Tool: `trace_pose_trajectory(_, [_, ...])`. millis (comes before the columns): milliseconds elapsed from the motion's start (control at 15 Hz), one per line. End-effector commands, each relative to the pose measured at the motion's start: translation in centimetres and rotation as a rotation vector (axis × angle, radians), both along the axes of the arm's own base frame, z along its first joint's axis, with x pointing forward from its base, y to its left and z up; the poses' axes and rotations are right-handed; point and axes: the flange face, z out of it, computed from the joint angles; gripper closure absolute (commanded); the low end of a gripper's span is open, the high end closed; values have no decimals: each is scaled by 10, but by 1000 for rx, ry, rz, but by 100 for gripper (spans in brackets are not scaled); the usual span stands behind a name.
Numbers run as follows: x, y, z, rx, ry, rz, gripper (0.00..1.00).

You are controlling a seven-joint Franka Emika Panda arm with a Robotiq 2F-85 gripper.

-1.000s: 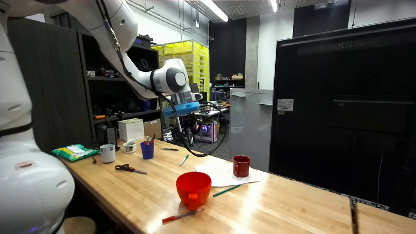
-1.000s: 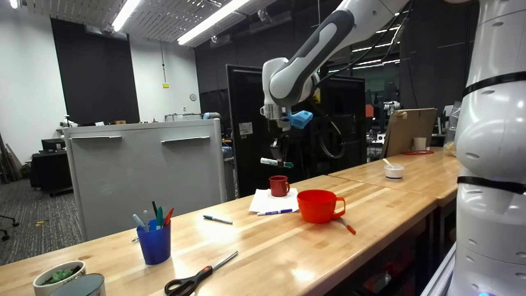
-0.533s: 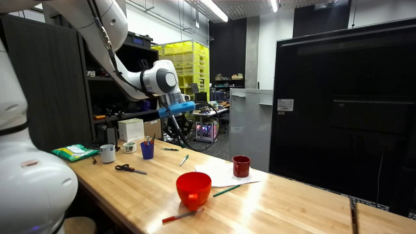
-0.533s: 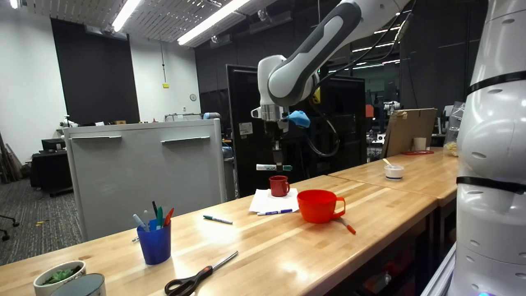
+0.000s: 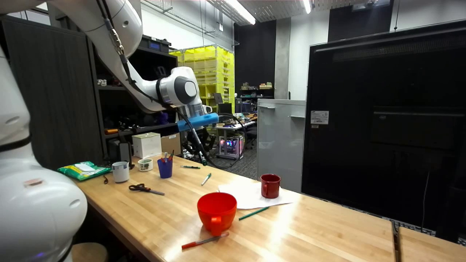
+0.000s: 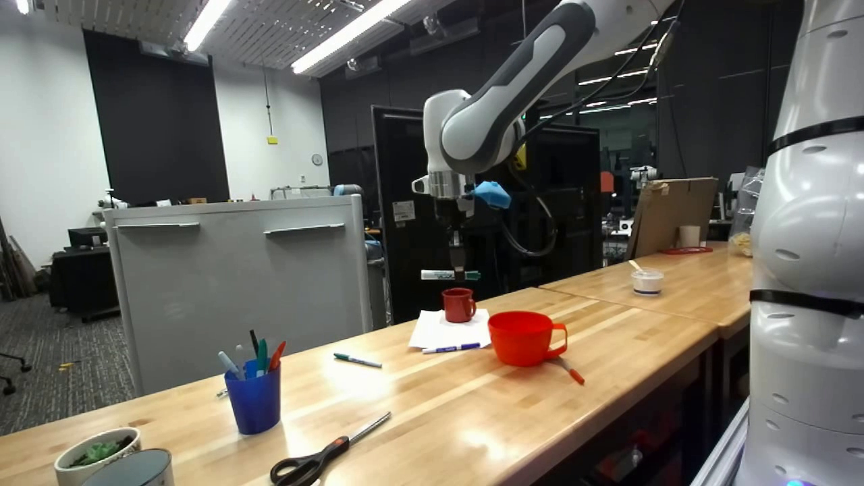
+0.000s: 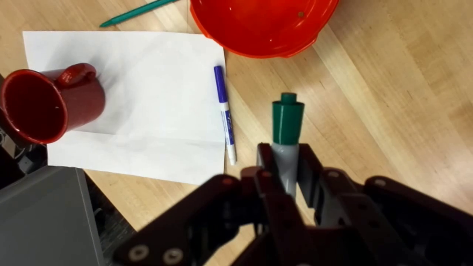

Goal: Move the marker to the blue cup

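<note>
1. since a second ago the gripper has shifted leftward in one exterior view, the marker with it; slightly tilted then, the marker now looks level and a touch lower in an exterior view. against half a second ago we notice hardly any change.
2. we see the dark red cup, red bowl and scissors where they were.
3. we find the fingers drawn together to the marker's width, clasping its pale barrel; its green end points up in the wrist view, just right of centre.
4. in an exterior view the marker hangs in the air near mid-frame; the blue cup stands upright at lower left, pens inside, well apart from it.
5. on the marker's barrel we make out dark print, too small to read.
6. the purple-capped marker, mid-frame in the wrist view, carries lettering we cannot read.
7. a white label on the black panel, right of centre in an exterior view, bears unreadable print.
</note>
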Motion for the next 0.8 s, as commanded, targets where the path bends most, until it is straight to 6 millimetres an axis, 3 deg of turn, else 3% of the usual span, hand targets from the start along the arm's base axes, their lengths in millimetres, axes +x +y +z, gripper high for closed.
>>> trace_pose_trajectory(0, [0, 0, 0, 0, 1, 0, 80])
trace_pose_trajectory(67, [0, 0, 0, 0, 1, 1, 95])
trace_pose_trajectory(400, [7, 23, 1, -56, 28, 117, 95])
trace_pose_trajectory(733, [5, 65, 7, -115, 88, 320, 95])
